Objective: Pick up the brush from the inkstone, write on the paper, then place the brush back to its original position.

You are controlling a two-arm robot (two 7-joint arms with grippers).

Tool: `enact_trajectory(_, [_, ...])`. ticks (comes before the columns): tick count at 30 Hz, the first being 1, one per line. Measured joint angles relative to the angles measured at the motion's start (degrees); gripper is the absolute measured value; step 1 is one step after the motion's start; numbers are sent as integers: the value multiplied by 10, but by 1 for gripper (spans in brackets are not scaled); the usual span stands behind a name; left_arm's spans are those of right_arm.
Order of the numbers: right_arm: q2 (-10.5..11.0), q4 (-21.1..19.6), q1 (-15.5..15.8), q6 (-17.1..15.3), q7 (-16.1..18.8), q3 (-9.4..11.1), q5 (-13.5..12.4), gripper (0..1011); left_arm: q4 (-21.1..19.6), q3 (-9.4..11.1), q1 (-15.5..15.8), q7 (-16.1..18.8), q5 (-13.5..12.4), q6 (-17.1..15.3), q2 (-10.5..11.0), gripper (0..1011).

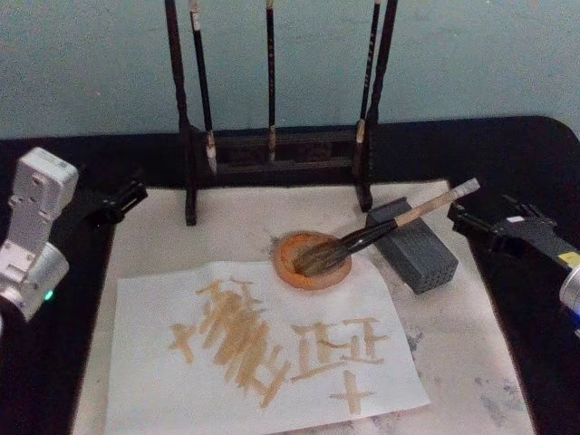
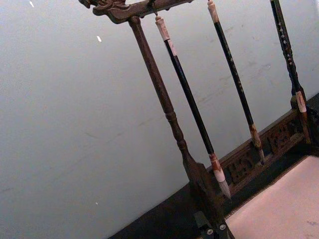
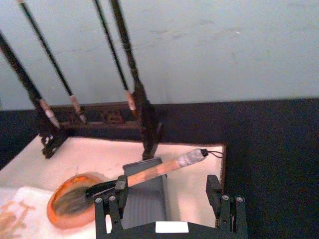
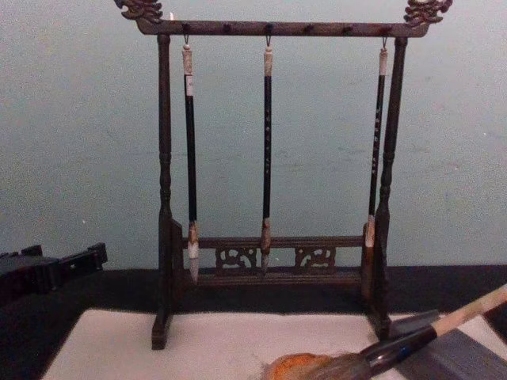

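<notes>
- Brush (image 1: pixel 391 228) is seen lying aslant, its bushy head resting in the inkstone (image 1: pixel 313 260) and its pale handle propped across the grey block (image 1: pixel 415 246), the cord loop end pointing toward the right gripper (image 1: pixel 460 217).
- The handle is judged stiff, light and smooth; the bare wood just beyond the block is the spot where hold is best taken, clear of the glossy ferrule.
- The bristles are judged soft and wet, so they are to be left untouched.
- The right jaws are held apart, near the handle's end, with nothing between them.
- The left gripper (image 1: pixel 132 194) is parked at the desk's left, beside the paper (image 1: pixel 263 349); its jaws are open.
</notes>
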State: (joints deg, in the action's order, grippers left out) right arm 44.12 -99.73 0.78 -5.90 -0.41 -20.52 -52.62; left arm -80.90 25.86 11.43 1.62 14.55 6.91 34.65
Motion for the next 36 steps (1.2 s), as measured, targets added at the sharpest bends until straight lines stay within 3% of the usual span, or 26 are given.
enact_trajectory(6, [14, -36, 23, 15, 0, 1, 41, 1008, 0, 0, 0, 0, 0, 0, 0, 1002])
enact_trajectory(13, [17, -56, 34, 23, 3, 2, 69, 1008, 0, 0, 0, 0, 0, 0, 0, 1002])
enact_trajectory(36, [-13, -71, 10, 23, 32, -33, 187, 1009, 0, 0, 0, 0, 0, 0, 0, 1002])
